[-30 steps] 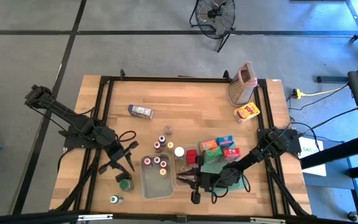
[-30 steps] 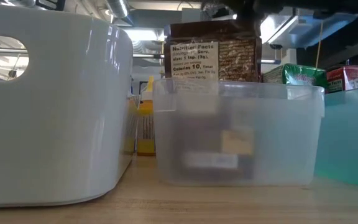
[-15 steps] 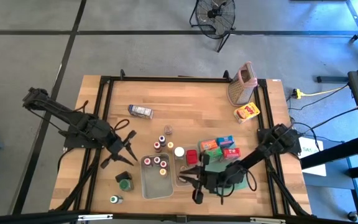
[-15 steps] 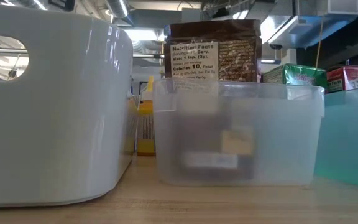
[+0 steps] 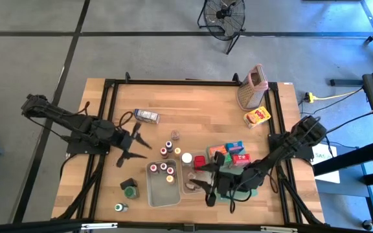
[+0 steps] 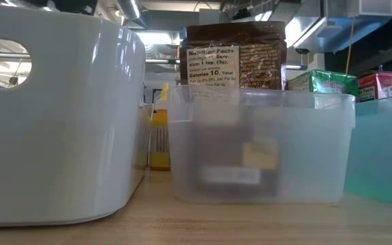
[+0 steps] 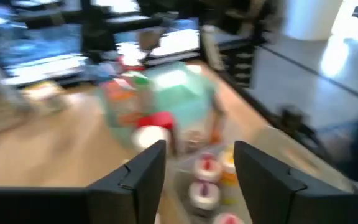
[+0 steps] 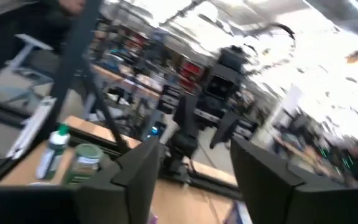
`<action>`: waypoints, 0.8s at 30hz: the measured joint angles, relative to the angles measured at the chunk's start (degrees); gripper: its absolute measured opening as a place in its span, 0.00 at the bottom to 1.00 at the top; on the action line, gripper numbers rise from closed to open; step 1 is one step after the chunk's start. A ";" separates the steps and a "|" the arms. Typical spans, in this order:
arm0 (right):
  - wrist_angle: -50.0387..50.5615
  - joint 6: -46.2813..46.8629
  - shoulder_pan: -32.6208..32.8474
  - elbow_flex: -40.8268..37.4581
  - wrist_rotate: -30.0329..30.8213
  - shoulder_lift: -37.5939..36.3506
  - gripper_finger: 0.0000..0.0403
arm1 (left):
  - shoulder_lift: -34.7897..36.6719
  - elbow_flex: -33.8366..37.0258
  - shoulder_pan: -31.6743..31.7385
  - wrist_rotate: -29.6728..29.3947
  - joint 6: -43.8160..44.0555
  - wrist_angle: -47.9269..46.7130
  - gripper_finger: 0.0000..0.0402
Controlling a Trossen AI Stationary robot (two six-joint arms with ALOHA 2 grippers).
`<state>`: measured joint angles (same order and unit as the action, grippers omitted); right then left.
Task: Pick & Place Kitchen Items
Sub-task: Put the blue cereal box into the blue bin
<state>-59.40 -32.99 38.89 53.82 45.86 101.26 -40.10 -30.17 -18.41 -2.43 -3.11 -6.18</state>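
— What's on the wooden counter [image 5: 206,120]?
— Spice jars [image 5: 167,169] in a clear tub [image 5: 162,184], cartons [image 5: 228,153] just right of it.
— And the grippers?
— Left gripper [image 5: 136,141] jaws spread, empty, left of the jars. Right gripper [image 5: 206,178] beside the tub, apparently open too.

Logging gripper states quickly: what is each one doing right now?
Left gripper: open, holding nothing, left of the spice jars.
Right gripper: open, holding nothing.

Left pincer [image 5: 133,144] and right pincer [image 5: 206,179], both spread wide, empty
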 joint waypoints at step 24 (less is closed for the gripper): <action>20.17 4.10 -1.01 -0.04 11.15 -10.63 0.55 | -14.77 -25.73 36.21 -9.47 -26.42 -62.55 0.50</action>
<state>-39.23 -28.88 37.89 53.78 57.01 90.63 -54.86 -55.90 17.80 -11.90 -29.53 -68.73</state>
